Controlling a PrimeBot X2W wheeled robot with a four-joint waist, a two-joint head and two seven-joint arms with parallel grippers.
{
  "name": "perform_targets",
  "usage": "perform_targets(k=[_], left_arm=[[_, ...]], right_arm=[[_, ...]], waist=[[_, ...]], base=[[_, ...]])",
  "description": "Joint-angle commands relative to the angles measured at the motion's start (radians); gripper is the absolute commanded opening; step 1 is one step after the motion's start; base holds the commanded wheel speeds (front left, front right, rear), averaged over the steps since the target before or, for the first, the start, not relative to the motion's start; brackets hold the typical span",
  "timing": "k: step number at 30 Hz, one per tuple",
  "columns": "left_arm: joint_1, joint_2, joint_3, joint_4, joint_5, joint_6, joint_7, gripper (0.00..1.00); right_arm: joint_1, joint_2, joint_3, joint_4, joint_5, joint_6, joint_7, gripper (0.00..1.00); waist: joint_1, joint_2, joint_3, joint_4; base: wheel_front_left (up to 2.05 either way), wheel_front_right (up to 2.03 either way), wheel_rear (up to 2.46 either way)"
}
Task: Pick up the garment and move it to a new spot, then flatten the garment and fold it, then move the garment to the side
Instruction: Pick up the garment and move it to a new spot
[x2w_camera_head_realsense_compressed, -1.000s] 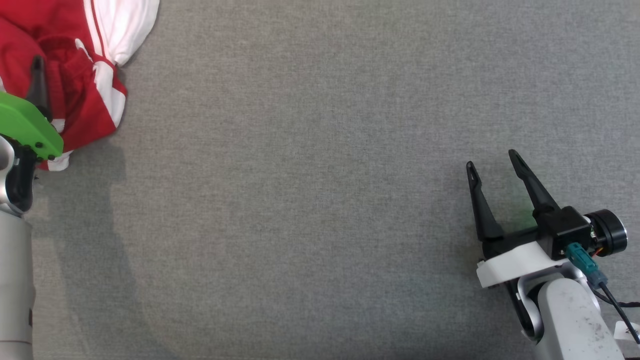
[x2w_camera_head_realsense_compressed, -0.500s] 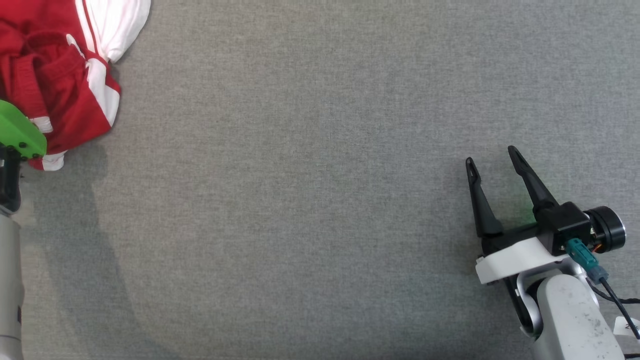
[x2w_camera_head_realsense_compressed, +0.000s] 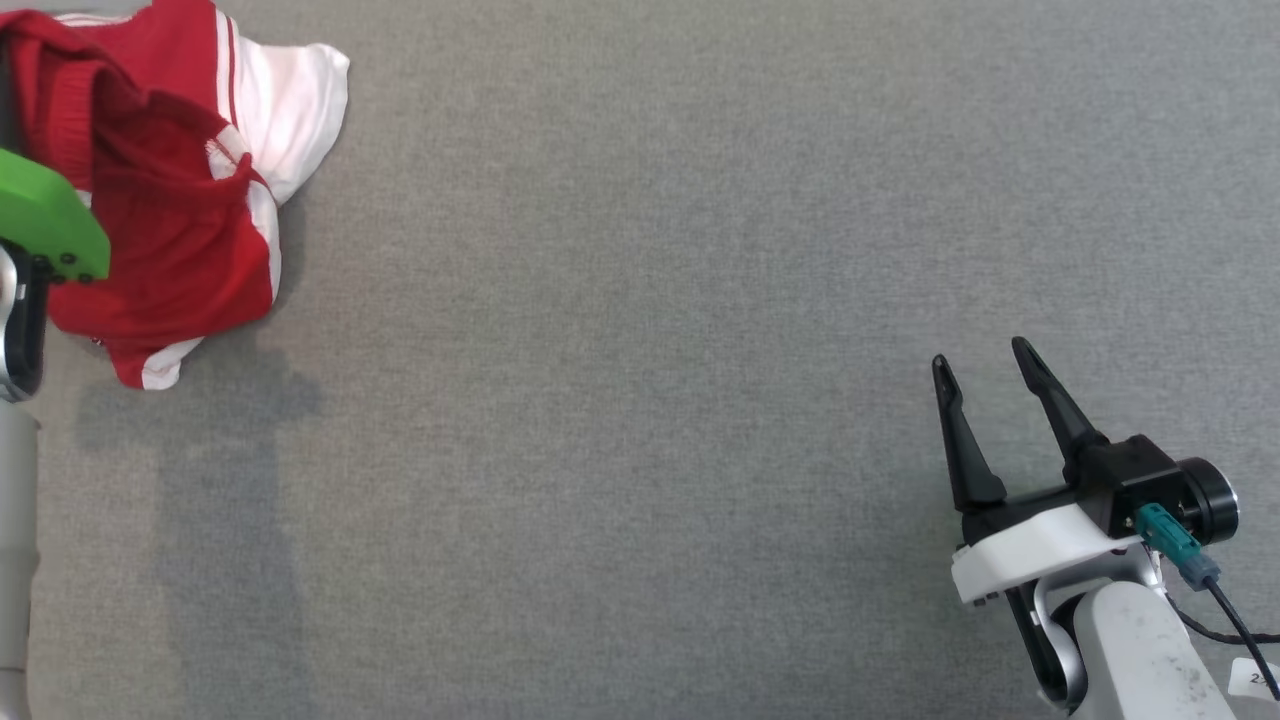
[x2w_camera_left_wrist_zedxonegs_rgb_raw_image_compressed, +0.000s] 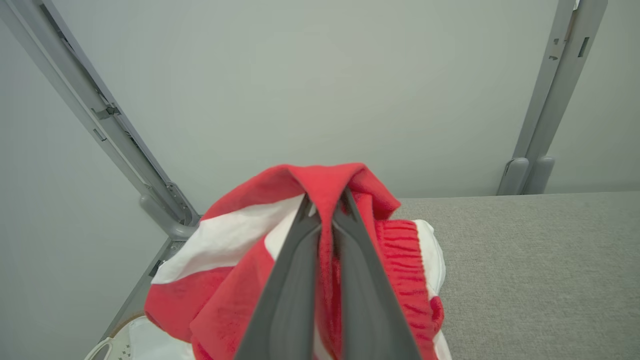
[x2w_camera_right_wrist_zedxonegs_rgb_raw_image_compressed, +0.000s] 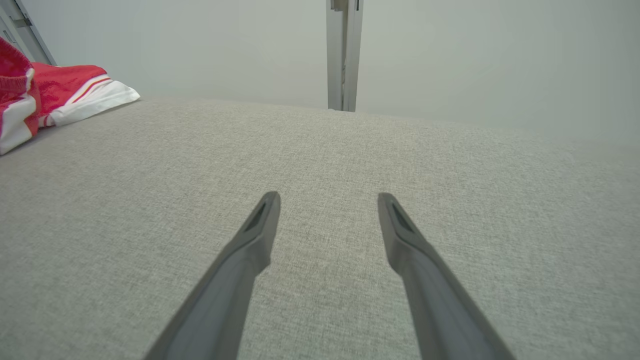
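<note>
**Left end effector clamped on the garment at the worktop's far left**

The left end effector (x2w_camera_left_wrist_zedxonegs_rgb_raw_image_compressed: 325, 197) is clenched on a fold of the red-and-white knitted garment (x2w_camera_left_wrist_zedxonegs_rgb_raw_image_compressed: 220, 300). In the left wrist view its two dark fingers (x2w_camera_left_wrist_zedxonegs_rgb_raw_image_compressed: 295, 280) press nearly together, with a ridge of red fabric pinched between them and draped over their tips. The rest of the cloth spills down on both sides of the fingers (red ribbing on one side, a broad white band on the other).

In the head view the garment (x2w_camera_head_realsense_compressed: 180, 230) sits bunched at the far left of the grey fabric-covered worktop (x2w_camera_head_realsense_compressed: 640, 350), partly behind the arm's bright green cover (x2w_camera_head_realsense_compressed: 45, 215), and a shadow lies on the worktop just beside its near edge.

The right end effector (x2w_camera_head_realsense_compressed: 981, 356) is released, its fingers spread wide with nothing between them. It hangs over bare worktop at the lower right, well apart from the garment. Its wrist view shows the garment (x2w_camera_right_wrist_zedxonegs_rgb_raw_image_compressed: 65, 80) at the far left edge, before a pale wall (x2w_camera_right_wrist_zedxonegs_rgb_raw_image_compressed: 475, 60) and a grey metal post (x2w_camera_right_wrist_zedxonegs_rgb_raw_image_compressed: 342, 50).
</note>
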Motion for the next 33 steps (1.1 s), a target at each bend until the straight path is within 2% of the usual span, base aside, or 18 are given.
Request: perform_targets(k=[1, 9, 14, 19, 22, 24, 29, 33], left_arm=[[-0.014, 0.014, -0.018, -0.026, 0.023, -0.002, 0.007, 0.00], [-0.017, -0.039, -0.147, -0.214, 0.054, -0.009, 0.078, 0.00], [-0.042, -0.115, -0.249, -0.336, 0.022, -0.012, 0.110, 0.00], [-0.079, -0.189, -0.376, -0.396, -0.046, -0.013, 0.090, 0.00], [-0.095, -0.252, -0.427, -0.393, -0.134, -0.013, 0.069, 0.00], [-0.102, -0.273, -0.447, -0.376, -0.175, -0.013, 0.059, 0.00], [-0.051, -0.275, -0.515, -0.287, -0.212, -0.013, 0.027, 0.00], [-0.015, -0.238, -0.548, -0.163, -0.204, -0.012, -0.018, 0.00]], right_arm=[[0.019, -0.004, -0.005, 0.005, 0.014, 0.000, -0.005, 1.00], [0.068, -0.004, -0.024, 0.018, 0.054, 0.000, -0.005, 1.00], [0.093, -0.004, -0.042, 0.027, 0.070, 0.000, -0.005, 1.00], [0.094, -0.004, -0.049, 0.029, 0.075, 0.000, -0.005, 1.00], [0.086, -0.004, -0.055, 0.025, 0.079, 0.000, -0.005, 1.00], [0.081, -0.004, -0.059, 0.024, 0.080, 0.000, -0.005, 1.00], [0.070, -0.004, -0.067, 0.021, 0.085, 0.000, -0.005, 1.00], [0.058, -0.004, -0.073, 0.016, 0.090, 0.000, -0.005, 1.00]], waist=[[0.0000, 0.0000, -0.085, -0.029], [0.0000, 0.0000, -0.189, -0.096], [0.0000, 0.0000, -0.222, -0.140], [0.0000, 0.0000, -0.233, -0.184], [0.0000, 0.0000, -0.229, -0.208], [0.0000, 0.0000, -0.222, -0.220], [0.0000, 0.0000, -0.191, -0.243], [0.0000, 0.0000, -0.148, -0.249]], base=[[0.00, 0.00, 0.00], [0.00, 0.00, 0.00], [0.00, 0.00, 0.00], [0.00, 0.00, 0.00], [0.00, 0.00, 0.00], [0.00, 0.00, 0.00], [0.00, 0.00, 0.00], [0.00, 0.00, 0.00]])
